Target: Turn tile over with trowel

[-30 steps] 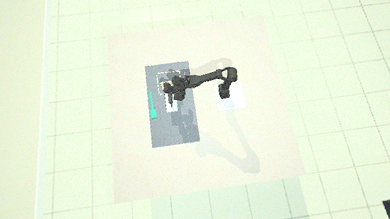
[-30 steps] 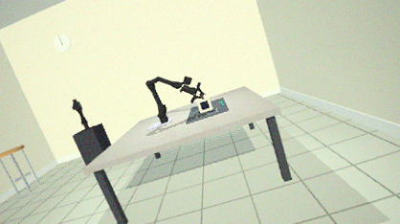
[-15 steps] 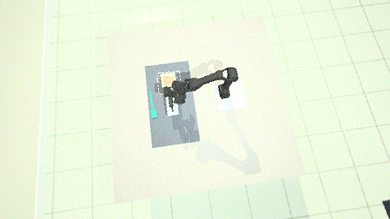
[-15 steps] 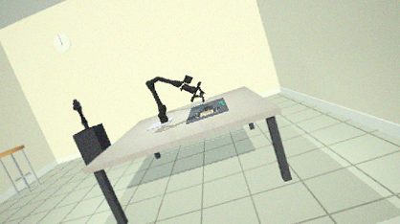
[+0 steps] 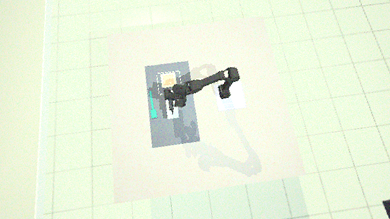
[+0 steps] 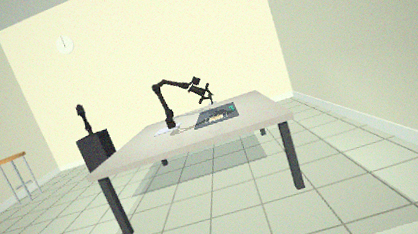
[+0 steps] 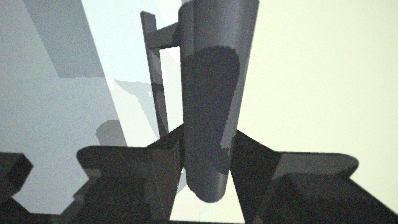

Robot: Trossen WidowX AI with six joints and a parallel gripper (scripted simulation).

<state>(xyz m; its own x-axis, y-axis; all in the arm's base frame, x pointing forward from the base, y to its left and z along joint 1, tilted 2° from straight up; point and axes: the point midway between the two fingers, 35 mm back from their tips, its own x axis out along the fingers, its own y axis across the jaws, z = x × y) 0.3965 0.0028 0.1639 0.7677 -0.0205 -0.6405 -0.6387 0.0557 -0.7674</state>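
Note:
A tile [image 5: 168,80] [image 6: 216,117] with a pale orange upper face lies in the dashed outline [image 5: 178,72] on the dark grey mat [image 5: 171,135] [image 6: 201,123]. Whether that face is the marked one is too small to tell. My gripper [image 7: 205,124] is shut on the trowel's dark round handle [image 7: 212,65]. A thin dark bar [image 7: 156,82] joined to the handle runs along its left in the wrist view. In the top and exterior views the gripper is above the mat, beside the tile and not over it. The trowel's blade is not clearly visible.
A teal spatula-like tool [image 5: 154,112] [image 6: 231,107] lies along the mat's far edge. A white strip [image 5: 174,112] [image 7: 107,30] is below the gripper. The arm stands on a white base plate [image 5: 238,103]. The pale table [image 5: 235,149] [image 6: 183,139] surrounds the mat.

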